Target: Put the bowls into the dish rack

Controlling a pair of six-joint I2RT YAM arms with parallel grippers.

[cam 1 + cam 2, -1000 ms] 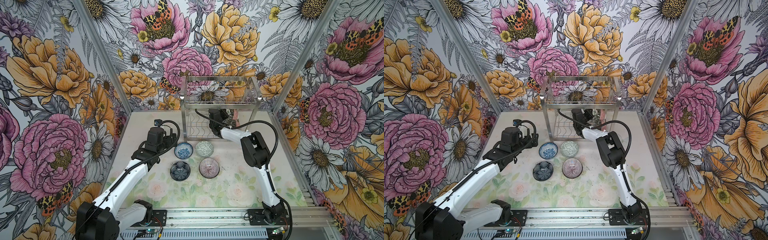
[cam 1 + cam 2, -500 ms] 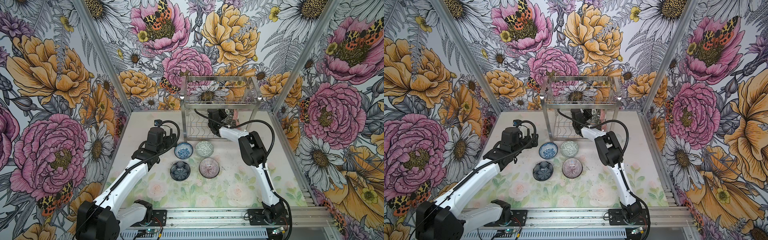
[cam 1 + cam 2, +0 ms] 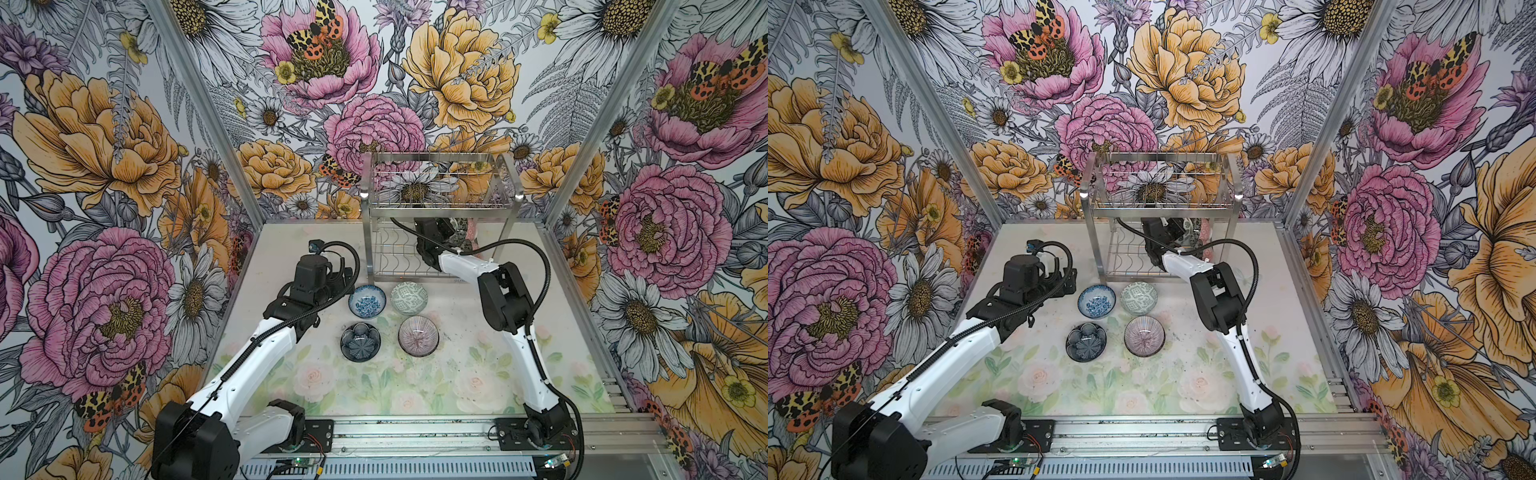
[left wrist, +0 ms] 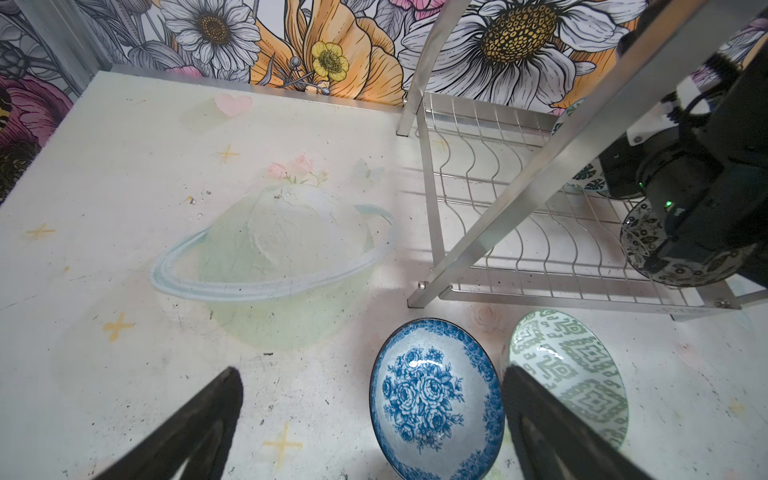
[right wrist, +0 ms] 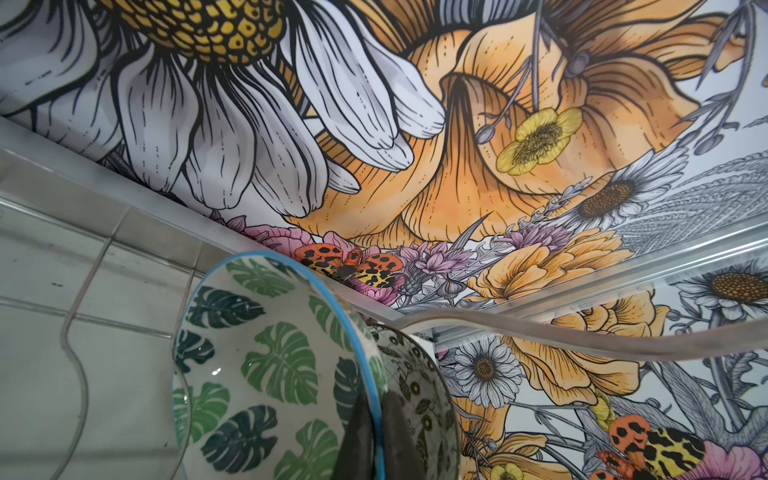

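While a leaf bowl (image 5: pixel 266 365) is clamped by the right gripper (image 5: pixel 379 440) inside the rack (image 3: pixel 440 210), upper centre, left gripper (image 4: pixel 372 374) spread wide.

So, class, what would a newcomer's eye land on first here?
The steel dish rack at the back, where the right gripper is shut on a green leaf bowl in the lower tier. Then four patterned bowls clustered on the table before it, the open left gripper beside them.
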